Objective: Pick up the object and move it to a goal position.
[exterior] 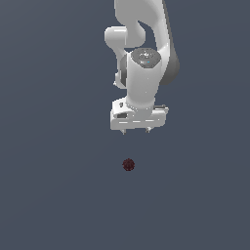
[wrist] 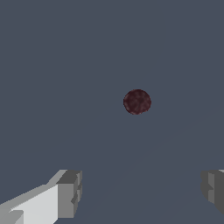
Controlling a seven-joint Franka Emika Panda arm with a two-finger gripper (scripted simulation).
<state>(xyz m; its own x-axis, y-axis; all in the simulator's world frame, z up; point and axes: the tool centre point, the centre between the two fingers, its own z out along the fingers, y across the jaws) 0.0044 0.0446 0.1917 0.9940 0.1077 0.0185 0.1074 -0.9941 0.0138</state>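
Observation:
A tiny maroon ball, the object (exterior: 128, 165), lies on the flat grey-blue ground in the exterior view. The white gripper (exterior: 137, 131) hangs well above it, a little toward that view's right, pointing down. Its two short fingertips stand wide apart with nothing between them, so it is open. In the wrist view the object (wrist: 137, 101) shows as a dark mottled sphere ahead of the gripper (wrist: 140, 194), whose two grey fingers (wrist: 69, 193) are spread far apart and clear of the ball.
The white arm (exterior: 146, 44) rises from the gripper to the top edge of the exterior view. A plain grey-blue surface (exterior: 53, 185) fills both views.

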